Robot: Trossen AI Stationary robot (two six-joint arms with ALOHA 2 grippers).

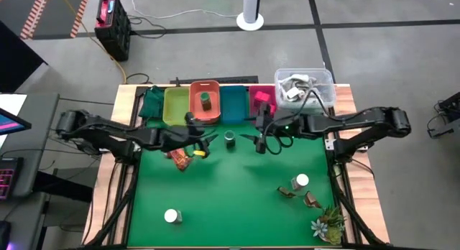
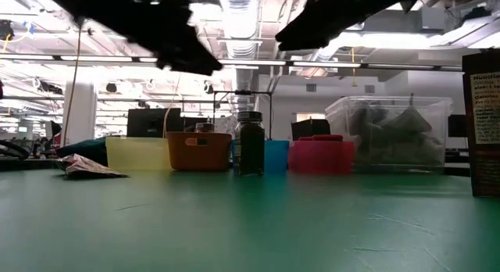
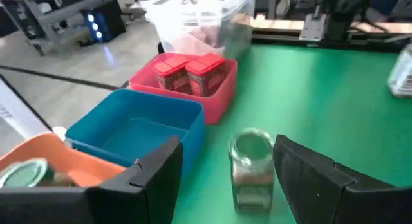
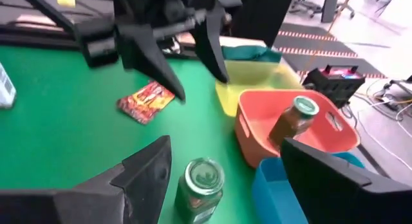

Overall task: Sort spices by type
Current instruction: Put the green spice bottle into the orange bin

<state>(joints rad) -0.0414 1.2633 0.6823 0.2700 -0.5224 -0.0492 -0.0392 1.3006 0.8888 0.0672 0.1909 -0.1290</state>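
A little green-lidded jar (image 1: 230, 139) stands upright on the green mat just in front of the bins, also in the low view (image 2: 250, 143). My left gripper (image 1: 208, 141) is open to the jar's left, and in its wrist view (image 3: 226, 147) the jar (image 3: 251, 166) stands ahead between the fingers, untouched. My right gripper (image 1: 251, 140) is open to the jar's right, with the jar (image 4: 201, 185) low between its fingers (image 4: 225, 145). Another green jar (image 1: 205, 100) leans inside the orange bin (image 1: 205, 113). Red-lidded jars (image 3: 193, 73) sit in the pink bin (image 1: 261, 100).
Yellow (image 1: 175, 106) and blue (image 1: 233, 106) bins stand in the row at the far edge, with a clear tub (image 1: 305, 88) to their right. A red-brown sachet (image 1: 180, 159) lies below the left gripper. White-capped jars (image 1: 172, 216) (image 1: 302, 181), brown sachets (image 1: 310, 200) and a spiky plant (image 1: 329, 225) lie nearer.
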